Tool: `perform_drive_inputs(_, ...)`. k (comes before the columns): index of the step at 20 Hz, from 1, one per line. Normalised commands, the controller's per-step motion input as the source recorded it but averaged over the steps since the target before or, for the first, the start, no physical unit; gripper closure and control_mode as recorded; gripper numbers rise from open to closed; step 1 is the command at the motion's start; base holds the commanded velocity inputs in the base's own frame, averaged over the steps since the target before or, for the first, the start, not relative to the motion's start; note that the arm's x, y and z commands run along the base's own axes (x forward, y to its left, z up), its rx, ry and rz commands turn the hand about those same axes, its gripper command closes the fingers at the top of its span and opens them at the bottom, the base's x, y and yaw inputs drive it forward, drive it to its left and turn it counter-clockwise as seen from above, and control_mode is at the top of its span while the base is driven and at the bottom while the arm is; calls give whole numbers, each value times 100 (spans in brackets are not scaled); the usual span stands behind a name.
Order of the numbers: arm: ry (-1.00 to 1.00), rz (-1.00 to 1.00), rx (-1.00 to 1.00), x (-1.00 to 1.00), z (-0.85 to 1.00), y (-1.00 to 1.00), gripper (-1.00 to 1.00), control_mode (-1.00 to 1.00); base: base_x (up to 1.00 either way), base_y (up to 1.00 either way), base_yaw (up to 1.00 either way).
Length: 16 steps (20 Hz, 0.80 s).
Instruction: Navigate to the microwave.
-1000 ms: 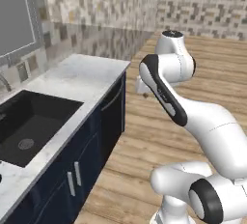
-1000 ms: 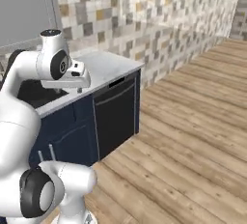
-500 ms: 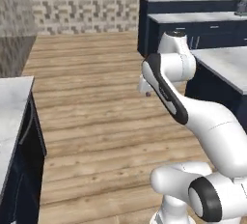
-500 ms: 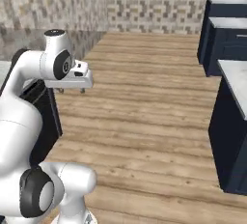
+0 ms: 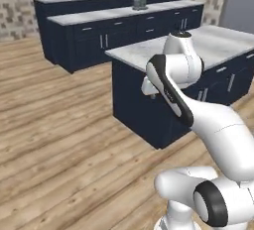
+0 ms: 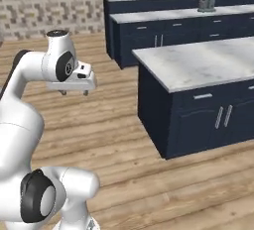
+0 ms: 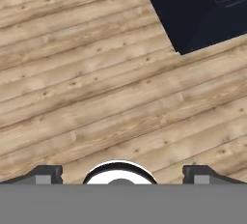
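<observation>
Two dark tips of the gripper [image 7: 120, 174] sit wide apart at the bottom of the hand view, jaws fully spread and holding nothing, above bare wood floor [image 7: 96, 97]. Ahead stands a navy island [image 6: 198, 100] with a marble top, its corner also in the hand view; behind it a long counter [image 5: 114, 23] runs along the tiled wall, carrying a small grey object [image 6: 207, 2]. Microwave: cannot tell where it is.

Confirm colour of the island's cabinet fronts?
Dark navy blue cabinet fronts under a white marbled stone top; right base view shows it best.
</observation>
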Motion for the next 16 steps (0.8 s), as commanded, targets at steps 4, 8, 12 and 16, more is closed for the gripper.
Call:
perform_drive_inputs(4, 0, 0, 0, 0, 0, 0, -100, 100, 14, -1, -74)
perform_drive_inputs(8, 0, 0, 0, 0, 0, 0, -100, 100, 15, -1, -80)
perform_drive_inputs(12, 0, 0, 0, 0, 0, 0, -100, 100, 11, 0, -88)
perform_drive_inputs(16, 0, 0, 0, 0, 0, 0, -100, 100, 23, 0, -85)
